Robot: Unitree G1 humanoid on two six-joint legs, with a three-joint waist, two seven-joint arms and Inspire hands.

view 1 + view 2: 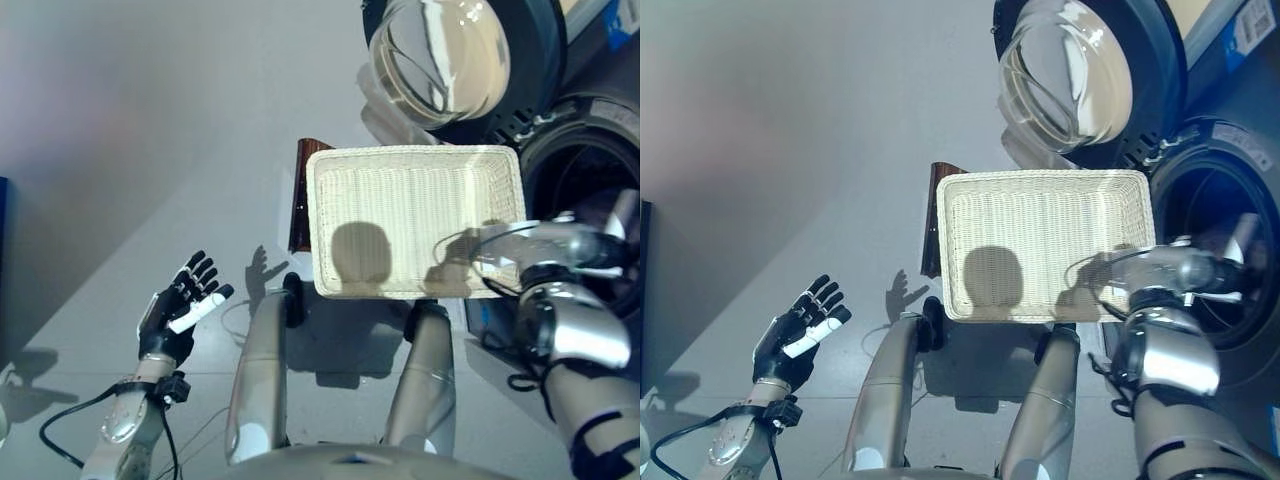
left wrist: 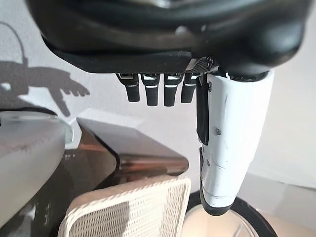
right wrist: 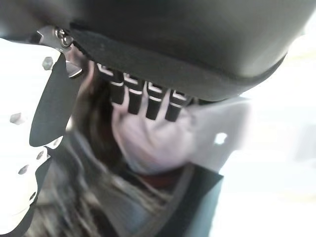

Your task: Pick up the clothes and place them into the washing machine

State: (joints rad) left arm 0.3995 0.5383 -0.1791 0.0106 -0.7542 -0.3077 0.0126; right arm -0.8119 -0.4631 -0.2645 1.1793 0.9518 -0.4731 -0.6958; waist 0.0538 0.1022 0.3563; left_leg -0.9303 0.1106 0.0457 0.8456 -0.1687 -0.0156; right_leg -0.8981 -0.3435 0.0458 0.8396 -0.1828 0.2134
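We see a smooth pale grey floor (image 1: 130, 130) filling the left and centre of the frame, evenly lit, carrying soft shadows.

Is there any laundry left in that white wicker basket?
No. In the left eye view the wicker basket shows only its bare woven bottom and shadows, with no clothes lying in it.

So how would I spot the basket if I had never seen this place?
Find the dark front-loading washing machine with its round glass door swung open. Just beside its opening, straight ahead of the robot, sits a cream rectangular woven wicker basket on a dark brown stand. It is empty, and the only pale, woven thing there.
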